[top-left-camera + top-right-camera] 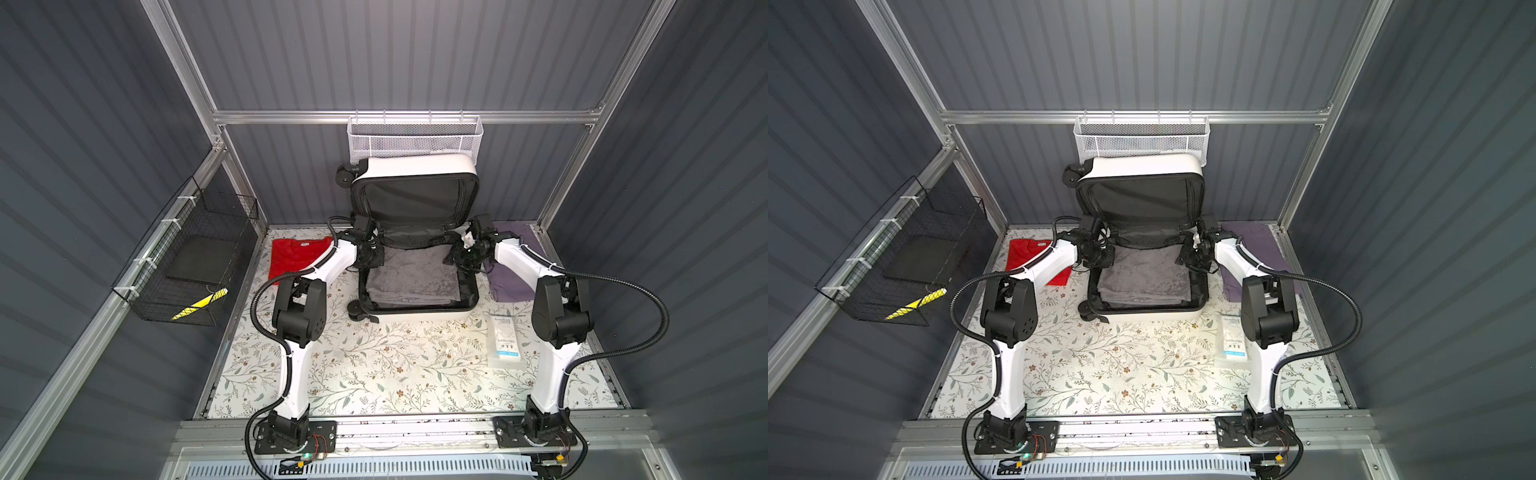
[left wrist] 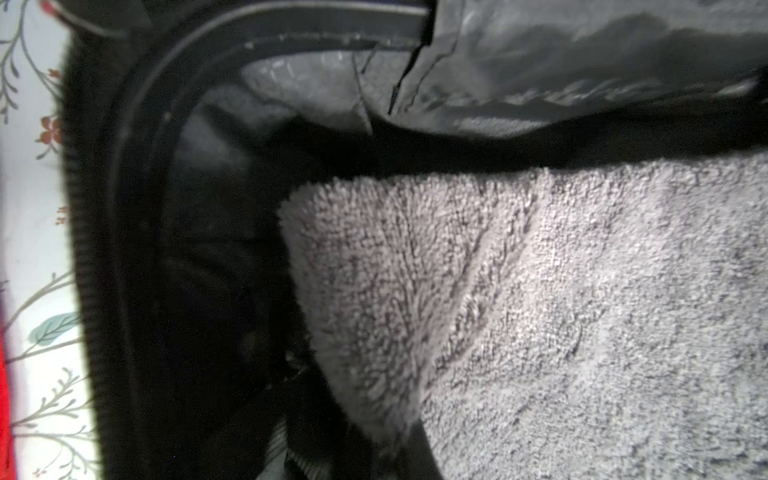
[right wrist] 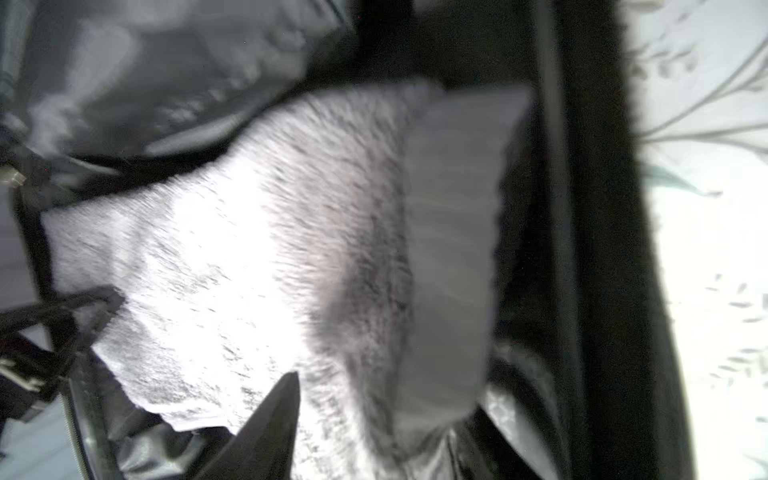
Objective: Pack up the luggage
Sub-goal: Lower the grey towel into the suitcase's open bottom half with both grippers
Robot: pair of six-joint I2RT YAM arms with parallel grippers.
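So the luggage [image 1: 415, 166] sits open at the back middle of the floral table cover [image 1: 374, 365]. Its lid leans up against the rear wall and the base lies flat, which leaves the whole tub open for loading from above. A grey towel [image 1: 411, 278] lies spread in the base. Both arms are parked at its far corners by the hinge, I'd guess to tuck the edge flat so it doesn't bunch where the lid folds. The left gripper [image 1: 370, 262] is closed up tight, though I can't see whether it's pinching any towel. The right gripper [image 1: 461, 259] is about half open, though the right wrist view is blurry and shows just one dark finger [image 3: 274, 424] over the pile. The red shirt [image 1: 291, 257], purple garment [image 1: 511, 286] and white packet [image 1: 505, 340] wait outside, within easy reach, so packing looks barely started.
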